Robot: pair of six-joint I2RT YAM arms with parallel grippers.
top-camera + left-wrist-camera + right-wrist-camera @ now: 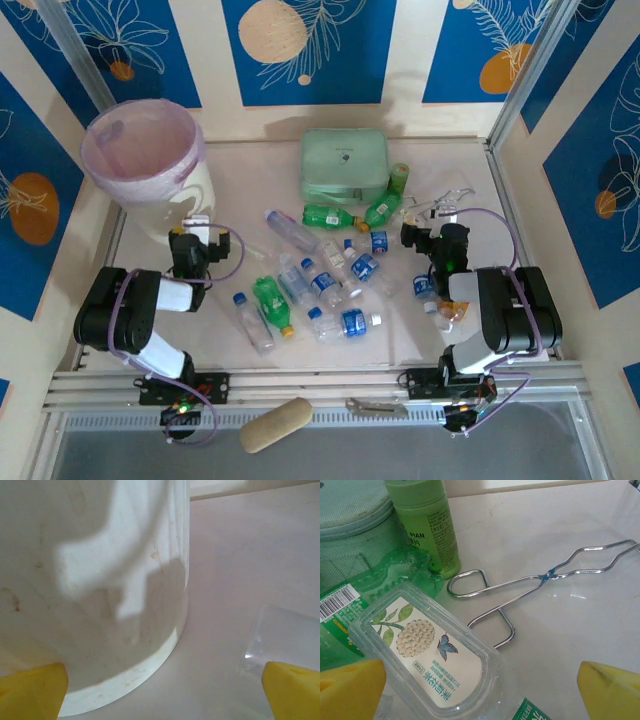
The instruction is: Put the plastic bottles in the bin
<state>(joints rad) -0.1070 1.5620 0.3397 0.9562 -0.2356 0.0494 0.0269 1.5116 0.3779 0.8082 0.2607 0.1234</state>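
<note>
Bottles lie scattered mid-tabletop, between the two arms. The bin stands far left, well apart from the pile.

Expect them light, thin-walled and slick. Grip mid-body across the label, not the cap, and squeeze gently or they'll buckle and pop out. The ones lying down will likely roll if nudged.

Left pincer: fingers apart, nothing clamped, just beside the bin's base. Right pincer: fingers apart too, at the right end of the pile.

The top camera gives you the whole layout and the bin's open mouth, but not the finger spacing. The left wrist camera shows the bin wall close up and a clear rounded thing, probably a bottle end, by the right finger. The right wrist camera shows a clear labelled container low between the fingers, unclamped. A green bottle stands just beside the zip case. Wire tongs lie near; don't snag them.
</note>
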